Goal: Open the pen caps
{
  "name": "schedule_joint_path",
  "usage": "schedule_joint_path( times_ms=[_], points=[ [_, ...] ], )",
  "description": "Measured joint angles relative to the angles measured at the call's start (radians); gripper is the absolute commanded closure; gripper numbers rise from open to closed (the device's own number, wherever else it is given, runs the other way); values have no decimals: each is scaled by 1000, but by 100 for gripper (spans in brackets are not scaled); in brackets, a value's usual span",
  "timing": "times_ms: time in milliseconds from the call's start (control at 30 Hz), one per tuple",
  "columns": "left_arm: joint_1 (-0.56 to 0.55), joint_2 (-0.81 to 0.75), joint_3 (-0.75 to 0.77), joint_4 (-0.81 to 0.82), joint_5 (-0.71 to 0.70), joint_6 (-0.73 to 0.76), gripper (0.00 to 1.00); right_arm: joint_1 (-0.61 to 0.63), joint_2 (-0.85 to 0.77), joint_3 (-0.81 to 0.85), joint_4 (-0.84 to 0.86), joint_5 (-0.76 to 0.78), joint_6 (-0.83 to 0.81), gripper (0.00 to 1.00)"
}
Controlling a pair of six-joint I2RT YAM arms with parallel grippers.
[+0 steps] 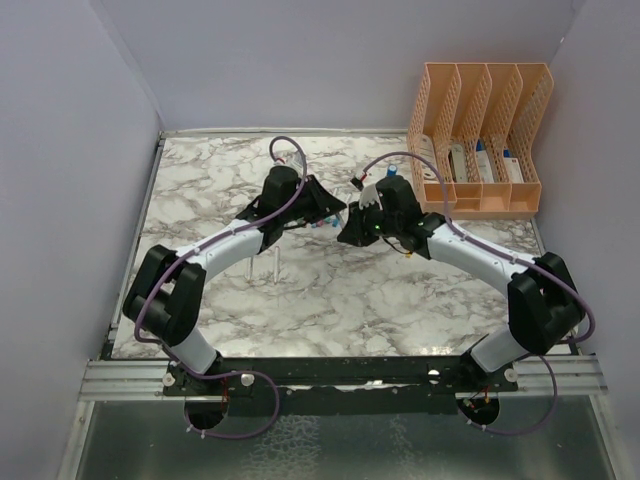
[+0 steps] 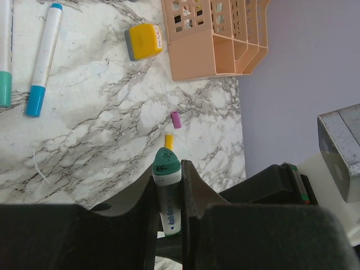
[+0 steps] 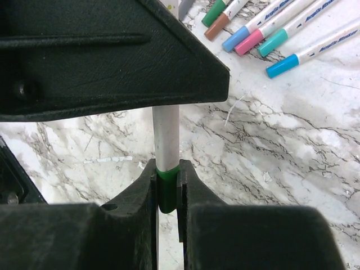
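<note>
My left gripper (image 2: 167, 169) is shut on a thin white pen (image 2: 167, 197) whose teal-green end (image 2: 166, 162) pokes out past the fingertips. My right gripper (image 3: 167, 171) is shut on the green cap (image 3: 167, 188) at the other end of the same pen (image 3: 166, 135). The cap still sits on the barrel. The left gripper's black body (image 3: 112, 56) fills the top of the right wrist view. In the top view the two grippers (image 1: 325, 212) (image 1: 352, 225) meet tip to tip above the table's middle. A loose purple cap (image 2: 176, 119) and a yellow cap (image 2: 169, 141) lie on the marble.
A peach slotted organizer (image 1: 480, 140) stands at the back right, also in the left wrist view (image 2: 214, 39). A stubby yellow item (image 2: 144, 41) sits beside it. Several capped pens (image 3: 270, 28) lie in a row on the marble, two of them in the left wrist view (image 2: 44, 59).
</note>
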Motion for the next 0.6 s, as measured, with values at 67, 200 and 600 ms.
schedule_joint_path(
  times_ms=[67,200,600],
  points=[
    [5,-6,0,-6,-2,1,100,0,-6,0,-1,1,0,99],
    [27,-16,0,-10,27,0,100,3,-16,0,9,4,0,99],
    [317,48,155,-53,34,59,100,8,-94,-118,-43,16,1,99]
  ],
)
